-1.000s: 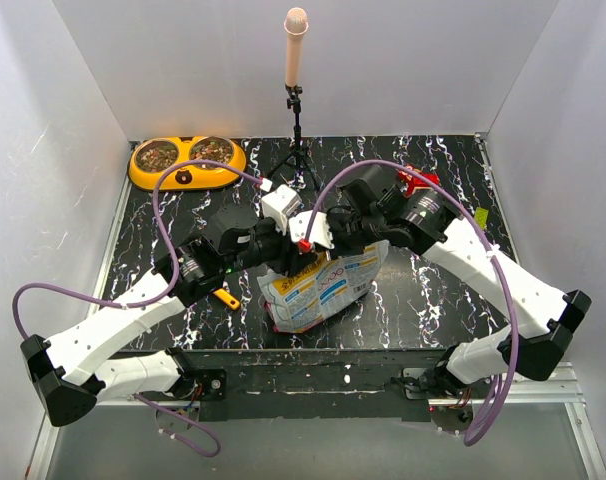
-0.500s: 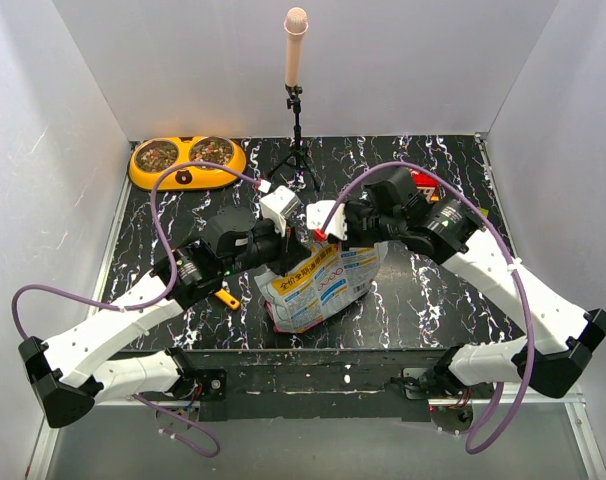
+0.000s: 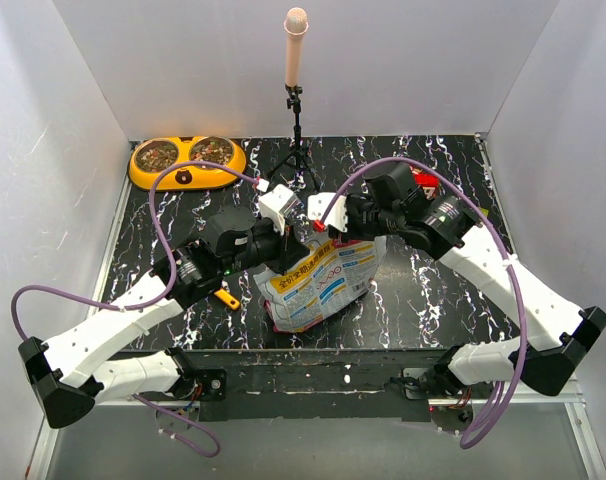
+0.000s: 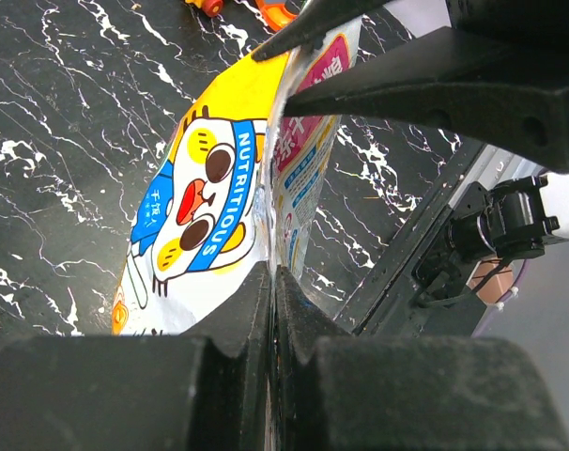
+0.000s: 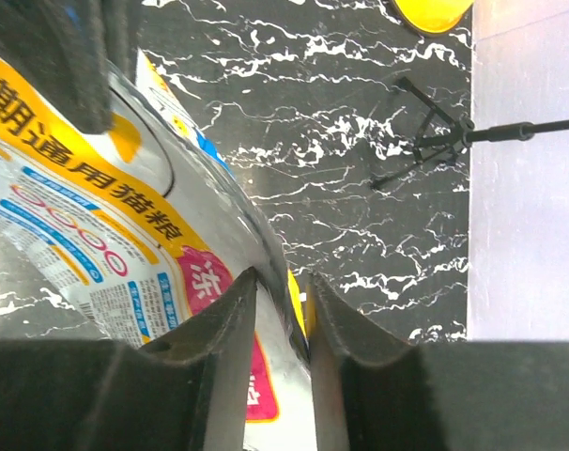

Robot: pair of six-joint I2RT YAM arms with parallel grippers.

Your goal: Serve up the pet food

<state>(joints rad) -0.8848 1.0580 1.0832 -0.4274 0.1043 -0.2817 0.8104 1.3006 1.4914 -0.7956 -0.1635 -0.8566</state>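
Observation:
The white printed bag [image 3: 318, 285] stands tilted at the middle of the table, its top edge held up between both arms. My left gripper [image 3: 281, 246] is shut on the bag's rim [image 4: 283, 188], which is pinched flat between the fingers [image 4: 272, 268]. My right gripper [image 3: 330, 226] stands open, and the opposite rim [image 5: 294, 291] runs through the gap between its fingers [image 5: 282, 277]. The pet food inside the bag is hidden. Brown kibble [image 3: 159, 153] fills both steel cups of the orange double bowl [image 3: 186, 172] at the back left.
A yellow-orange scoop [image 3: 226, 298] lies on the black marbled table just left of the bag, under my left arm. A microphone on a tripod [image 3: 297, 110] stands at the back centre. A red object [image 3: 423, 180] sits behind my right arm. White walls enclose three sides.
My left gripper has shut on the bag's rim. My right gripper, shut on the bag a second ago, has opened and shifted slightly back; the bag's top has risen a little.

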